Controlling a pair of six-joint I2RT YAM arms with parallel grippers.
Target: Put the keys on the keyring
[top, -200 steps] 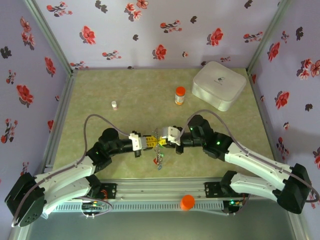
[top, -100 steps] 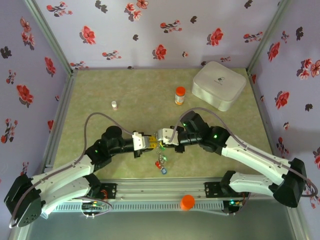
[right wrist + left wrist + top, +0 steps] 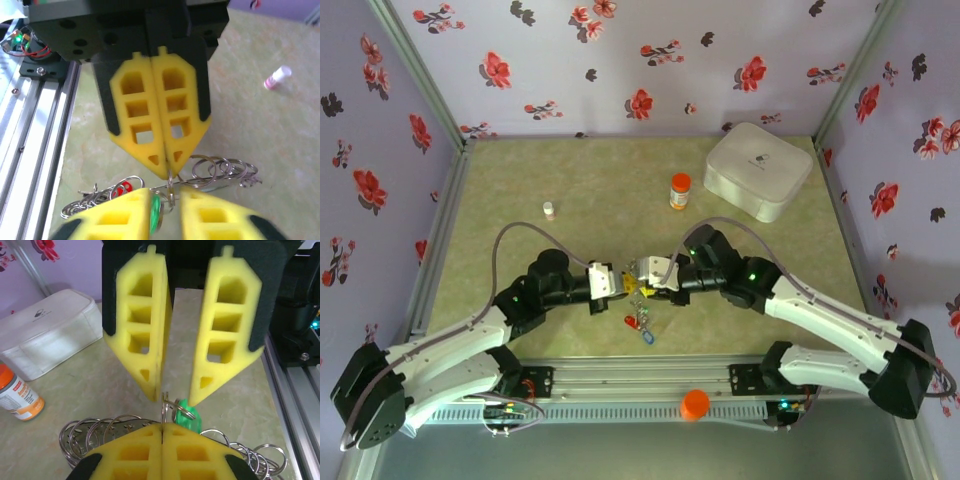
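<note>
My left gripper is shut, pinching a small upright metal ring that links to the green-tagged key. My right gripper faces it tip to tip and stands open, one finger on each side of that ring, with the green tag against its left finger. The keyring's thin wire runs across below, strung with several loose rings. A red-tagged key hangs in the bunch of keys under both grippers.
An orange-capped bottle and a white box stand at the back right. A small white vial is at the back left. The metal rail runs along the near edge.
My right gripper has opened and let go of the ring. The left gripper has closed fully on it. Both arms hardly moved and the dangling keys swung a little.
</note>
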